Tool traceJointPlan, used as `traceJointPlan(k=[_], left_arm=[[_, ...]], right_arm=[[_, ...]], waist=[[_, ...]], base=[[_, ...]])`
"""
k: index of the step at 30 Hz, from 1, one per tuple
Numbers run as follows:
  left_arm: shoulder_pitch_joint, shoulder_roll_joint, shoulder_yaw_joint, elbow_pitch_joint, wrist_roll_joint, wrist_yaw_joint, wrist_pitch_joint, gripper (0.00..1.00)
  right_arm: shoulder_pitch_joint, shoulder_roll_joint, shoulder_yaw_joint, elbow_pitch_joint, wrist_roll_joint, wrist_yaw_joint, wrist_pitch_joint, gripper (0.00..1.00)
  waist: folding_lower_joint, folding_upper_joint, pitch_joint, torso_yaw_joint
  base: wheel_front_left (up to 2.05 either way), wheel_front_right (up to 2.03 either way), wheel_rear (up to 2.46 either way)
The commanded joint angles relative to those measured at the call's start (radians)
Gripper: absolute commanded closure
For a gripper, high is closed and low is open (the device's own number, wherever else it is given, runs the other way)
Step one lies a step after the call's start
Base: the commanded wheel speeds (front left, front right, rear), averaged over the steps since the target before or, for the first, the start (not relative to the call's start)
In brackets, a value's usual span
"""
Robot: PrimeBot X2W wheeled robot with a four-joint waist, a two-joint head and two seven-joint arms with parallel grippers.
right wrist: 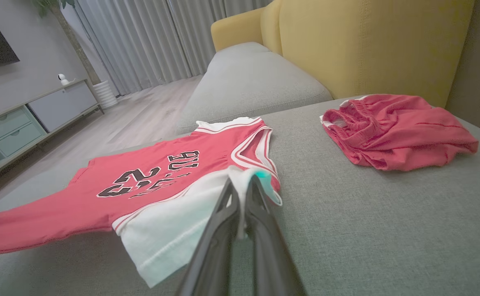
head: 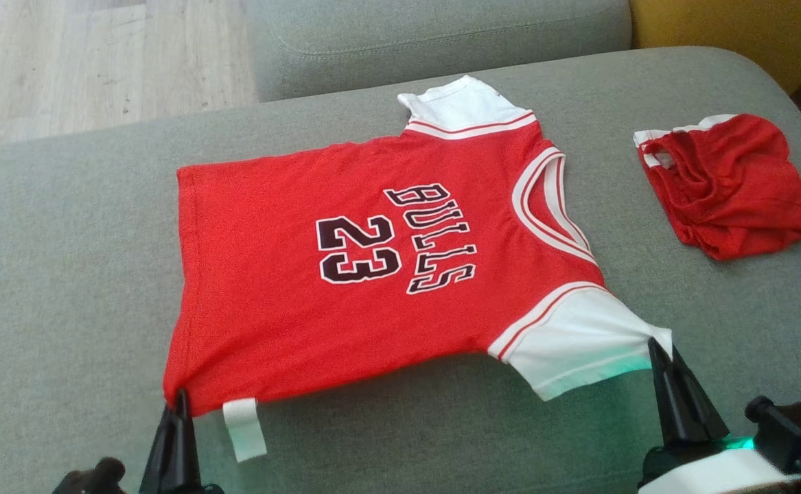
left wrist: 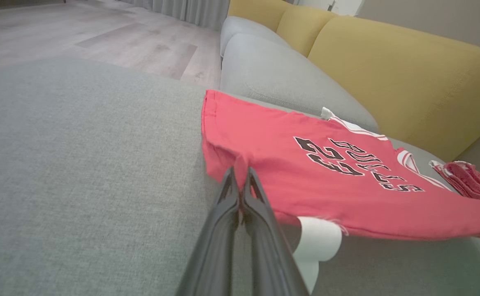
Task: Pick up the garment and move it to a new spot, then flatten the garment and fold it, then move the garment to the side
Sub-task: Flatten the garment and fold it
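Head view: you see a red jersey (head: 345, 274) spread face up on a grey sofa seat (head: 64, 274), near the middle and close to the seat's far edge. It lies sideways. The hem points to the seat's left edge and the collar to its right, so the long axis runs left to right across your front.

Your left fingers (head: 177, 432) are pinched shut on the near hem corner, beside a white label (head: 244, 429) that hangs off the near side seam. Your right fingers (head: 675, 398) are pinched shut on the tip of the near white sleeve (head: 578, 343). Each arm holds the end on its own side, and the two grips are well apart along the jersey's near edge.

From both pairs of fingers the rest of the jersey lies straight ahead, toward the seat's far edge.

Left wrist view: the fingers (left wrist: 240, 193) close on red cloth and the near edge looks lifted just off the seat.

Right wrist view: the fingers (right wrist: 240, 205) grip the white cloth and the red body stretches away to that view's left.

Red shorts (head: 729, 185) lie crumpled by the seat's far right corner, apart from the jersey.

The jersey looks flat, so the coming move is likely a fold. That would carry the near white sleeve in over the chest print, the right arm moving it while the left stays near the hem.
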Motion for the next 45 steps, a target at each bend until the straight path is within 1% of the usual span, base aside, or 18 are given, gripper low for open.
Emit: traceJointPlan(k=[1, 8, 13, 19, 23, 27, 31, 35, 41, 42, 44, 45], left_arm=[[-0.036, 0.009, 0.031, -0.022, -0.011, 0.002, 0.001, 1.00], [-0.053, -0.034, 0.016, 0.060, -0.084, -0.029, 0.049, 1.00], [-0.093, -0.084, 0.020, 0.093, -0.155, -0.060, 0.079, 1.00], [-0.196, -0.150, 0.046, 0.134, -0.245, -0.096, 0.106, 1.00], [-0.277, -0.168, 0.076, 0.197, -0.269, -0.102, 0.100, 1.00], [-0.337, -0.172, 0.085, 0.246, -0.269, -0.106, 0.098, 1.00], [-0.413, -0.169, 0.089, 0.310, -0.254, -0.103, 0.091, 1.00], [-0.468, -0.166, 0.081, 0.362, -0.234, -0.107, 0.085, 1.00], [-0.515, -0.172, 0.068, 0.413, -0.224, -0.117, 0.084, 1.00], [-0.525, -0.174, 0.062, 0.423, -0.219, -0.118, 0.083, 1.00], [-0.533, -0.176, 0.053, 0.431, -0.212, -0.117, 0.085, 1.00], [-0.537, -0.177, 0.049, 0.434, -0.209, -0.116, 0.087, 1.00]], right_arm=[[-0.027, -0.006, 0.017, -0.031, 0.000, 0.004, 0.005, 1.00], [-0.055, -0.006, 0.023, 0.026, 0.008, 0.004, 0.018, 1.00], [-0.106, -0.006, 0.021, 0.084, 0.014, 0.004, 0.018, 1.00], [-0.237, -0.006, 0.012, 0.160, 0.020, 0.004, 0.014, 1.00], [-0.334, -0.006, 0.009, 0.213, 0.015, 0.004, 0.012, 1.00], [-0.410, -0.006, -0.004, 0.265, 0.007, 0.004, 0.009, 1.00], [-0.518, -0.006, -0.016, 0.354, 0.008, 0.004, 0.000, 1.00], [-0.622, -0.006, -0.014, 0.468, -0.016, 0.004, -0.001, 1.00], [-0.753, -0.006, -0.012, 0.650, -0.055, 0.004, -0.023, 1.00], [-0.790, -0.006, -0.007, 0.712, -0.063, 0.004, -0.028, 1.00], [-0.825, -0.006, 0.003, 0.771, -0.067, 0.004, -0.032, 1.00], [-0.843, -0.006, 0.007, 0.800, -0.066, 0.004, -0.037, 0.97]], waist=[[0.0001, -0.0001, -0.003, 0.003], [0.0001, -0.0001, -0.008, 0.009], [0.0001, -0.0001, 0.007, 0.014], [0.0001, -0.0001, 0.042, 0.027], [0.0001, -0.0001, 0.068, 0.035], [0.0001, -0.0001, 0.087, 0.039], [0.0001, -0.0001, 0.113, 0.039], [0.0001, -0.0001, 0.135, 0.038], [0.0001, -0.0001, 0.158, 0.046], [0.0001, -0.0001, 0.163, 0.050], [0.0001, -0.0001, 0.167, 0.054], [0.0001, -0.0001, 0.169, 0.057]], base=[[0.00, 0.00, 0.00], [0.00, 0.00, 0.00], [0.00, 0.00, 0.00], [0.00, 0.00, 0.00], [0.00, 0.00, 0.00], [0.00, 0.00, 0.00], [0.00, 0.00, 0.00], [0.00, 0.00, 0.00], [0.00, 0.00, 0.00], [0.00, 0.00, 0.00], [0.00, 0.00, 0.00], [0.00, 0.00, 0.00]])
